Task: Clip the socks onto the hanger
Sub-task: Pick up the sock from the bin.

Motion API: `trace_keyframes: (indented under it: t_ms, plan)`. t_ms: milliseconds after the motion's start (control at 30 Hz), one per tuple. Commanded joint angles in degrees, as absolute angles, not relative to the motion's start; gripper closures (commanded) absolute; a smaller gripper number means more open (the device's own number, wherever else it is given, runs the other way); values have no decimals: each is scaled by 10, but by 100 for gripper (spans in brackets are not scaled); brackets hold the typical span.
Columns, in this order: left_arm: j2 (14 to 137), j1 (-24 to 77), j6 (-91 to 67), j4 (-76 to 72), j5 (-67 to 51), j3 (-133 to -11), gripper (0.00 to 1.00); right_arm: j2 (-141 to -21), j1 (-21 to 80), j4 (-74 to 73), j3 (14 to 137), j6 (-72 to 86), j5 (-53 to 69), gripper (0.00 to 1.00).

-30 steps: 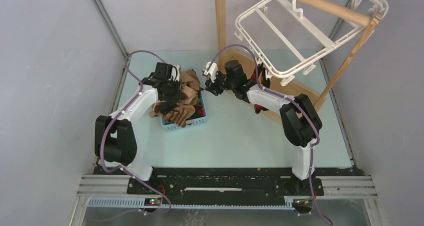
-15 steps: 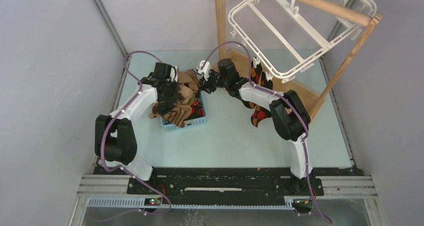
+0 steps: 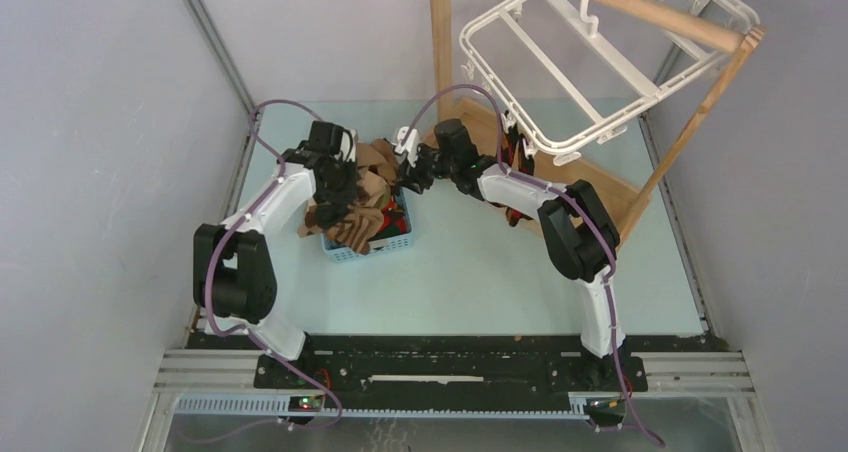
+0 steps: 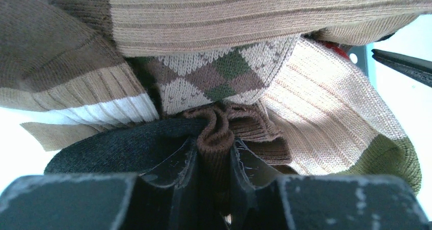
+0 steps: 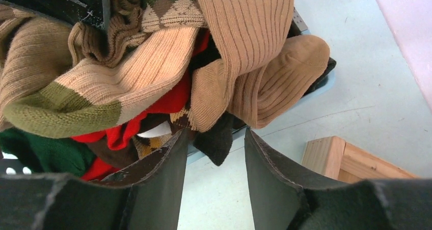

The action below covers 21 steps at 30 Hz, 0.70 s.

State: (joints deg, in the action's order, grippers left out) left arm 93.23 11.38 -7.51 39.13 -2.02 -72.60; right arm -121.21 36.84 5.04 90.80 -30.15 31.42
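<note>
Left wrist view had the left gripper point(image 4: 214, 156) pinched nearly closed on a bunched fold of dark brown ribbed sock point(image 4: 218, 128). A black sock point(image 4: 117, 148) lay against its left finger and a tan-and-green argyle sock point(image 4: 219, 75) was draped just above. Right wrist view showed the right gripper point(image 5: 213, 148) with its fingers point(image 5: 267, 164) standing apart and nothing between them, hovering at the edge of the heap of soft brown, tan, red and green socks point(image 5: 153, 62). From above, that heap overfilled the small blue plastic basket point(image 3: 346, 255). The white plastic rectangular hanger point(image 3: 650, 94) hung tilted from the tan wooden stand point(image 3: 440, 32), well apart to the right. The likeliest trouble was tangling: a lift could drag neighbouring socks out with the pinched one, or tip the light basket. The shallow fold might also slip free. The two grippers were near each other and risked colliding over the heap.
</note>
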Motion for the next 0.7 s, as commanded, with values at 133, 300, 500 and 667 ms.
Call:
trace_keyframes:
  t_ms: [133, 300, 500, 667]
  plan:
    - [955, 95, -54, 425, 4, -743, 73, -1264, 385, 20, 959, -317, 282, 53]
    - [957, 94, -54, 426, -15, -746, 72, -1268, 387, 8, 964, -331, 290, 64]
    - [958, 90, -52, 425, -24, -750, 69, -1241, 386, 12, 933, -327, 318, 51]
    - [958, 86, -52, 424, -38, -756, 68, -1243, 391, 6, 931, -333, 313, 59]
